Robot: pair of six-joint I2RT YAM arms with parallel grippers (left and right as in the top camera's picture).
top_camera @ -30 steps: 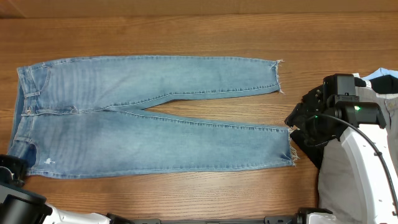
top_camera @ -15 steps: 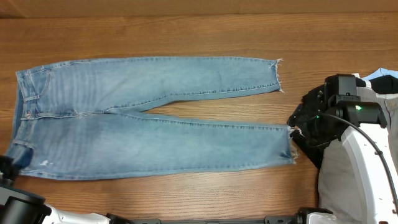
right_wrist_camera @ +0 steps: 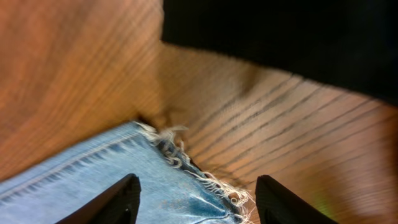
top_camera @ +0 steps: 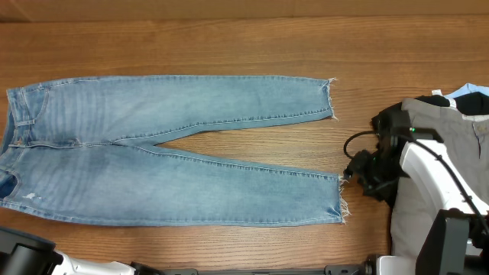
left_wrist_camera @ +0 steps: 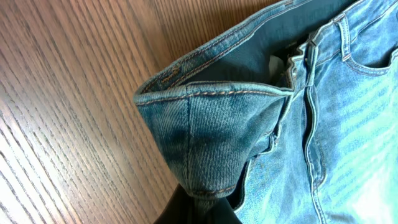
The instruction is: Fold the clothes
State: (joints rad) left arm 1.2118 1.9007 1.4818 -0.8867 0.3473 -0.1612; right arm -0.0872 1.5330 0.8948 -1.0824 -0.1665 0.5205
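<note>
The clothes, light-blue jeans (top_camera: 153, 183), lie flat on the wooden table (top_camera: 229, 38) with the waist at the far left and both frayed hems to the right. In the left wrist view my left gripper (left_wrist_camera: 203, 200) is shut on a pinched fold of the jeans' waistband (left_wrist_camera: 217, 118), lifted a little off the wood. My right gripper (top_camera: 353, 169) hovers just right of the lower leg's hem (top_camera: 341, 200). Seen from the right wrist, the right gripper (right_wrist_camera: 199, 202) stands open, with the frayed hem (right_wrist_camera: 186, 177) between its dark fingers (right_wrist_camera: 118, 200).
A heap of other garments sits at the table's right edge: grey cloth (top_camera: 428, 198), a light-blue piece (top_camera: 467, 93) and black cloth (right_wrist_camera: 280, 37) close behind my right gripper. Bare wood runs along the far side and the front edge.
The left gripper has shut on the waistband, and the jeans have slid left with the waist now at the frame's edge. My right gripper came down and left to the lower hem.
</note>
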